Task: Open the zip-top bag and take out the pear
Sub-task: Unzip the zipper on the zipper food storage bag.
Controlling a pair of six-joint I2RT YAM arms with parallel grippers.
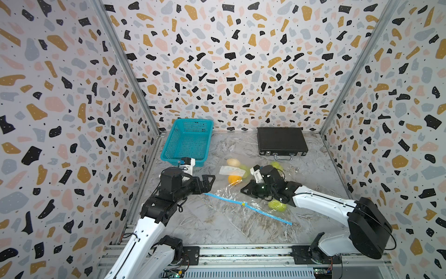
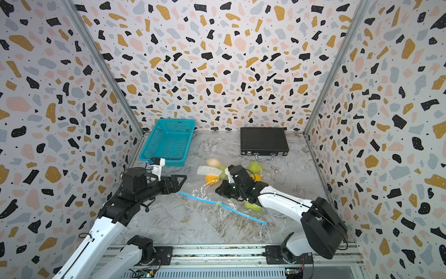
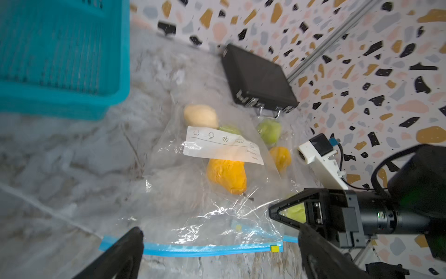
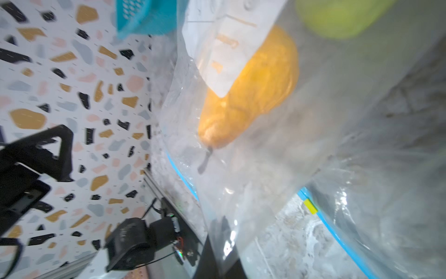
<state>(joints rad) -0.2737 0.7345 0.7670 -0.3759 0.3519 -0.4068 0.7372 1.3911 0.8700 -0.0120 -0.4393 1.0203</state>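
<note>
the table [image 1: 178,227] is a grey marbled slab, glossy in places, boxed in on three sides by walls [image 1: 229,60] papered in a terrazzo speckle of black, ochre, pink and blue-grey. bare aluminium posts run up the two back corners, and a slotted metal rail [image 1: 241,252] crosses the front edge where both arms are bolted down. an empty teal basket [image 1: 188,142] sits in the back left corner, and a black case [image 1: 281,141] with a metal handle lies flat at the back right. in the middle the zip-top bag [image 1: 224,190] lies crinkled on the marble, its blue zip strip [image 1: 263,213] slanting across the near side with a small yellow slider [image 1: 243,204] partway along. the pear [image 1: 234,179], orange-yellow, is inside the bag toward its far end, half under a white label [image 1: 231,171], with its stem pointing at the zip. a pale fruit [image 1: 233,162] and some green ones [image 1: 277,204] lie around it. the left gripper [image 1: 208,184] hangs just by the left end of the strip, jaws spread wide and holding nothing. the right gripper [image 1: 242,190] is low over the bag beside the pear. its jaws are pressed together, and as far as i can make out they pinch the clear film, whose creases run to the tip.
</note>
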